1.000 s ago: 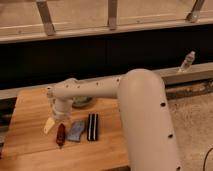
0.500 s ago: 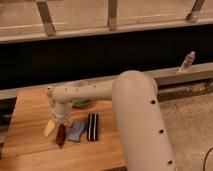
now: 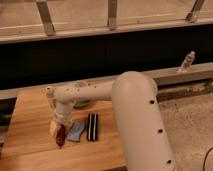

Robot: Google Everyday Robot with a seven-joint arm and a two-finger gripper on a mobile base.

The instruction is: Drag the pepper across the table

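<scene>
Matt planked wood table [image 3: 29, 122], smooth white plastic-looking arm [image 3: 135, 112], gripper [image 3: 58, 127] at the pepper [image 3: 61, 138], cloth-like blue-grey piece [image 3: 76, 131]

Lighting is moderate and warm, with a yellowish cast throughout. The gripper [image 3: 58, 125] hangs low over the near-left part of the table [image 3: 30, 120], directly above the pepper [image 3: 61, 138], which shows plainly as a glossy dark-red shape beneath it. The wood left of the gripper is evenly lit and free of glare. Right of the gripper, the white arm [image 3: 135, 115] is brightest along its upper surfaces and dims down its near side, so light falls from above. A soft shadow lies on the table just behind the gripper, under the forearm. Far behind the gripper, a black band [image 3: 100, 55] holds almost no detail. The pale surface [image 3: 75, 12] above it is the brightest area.
</scene>
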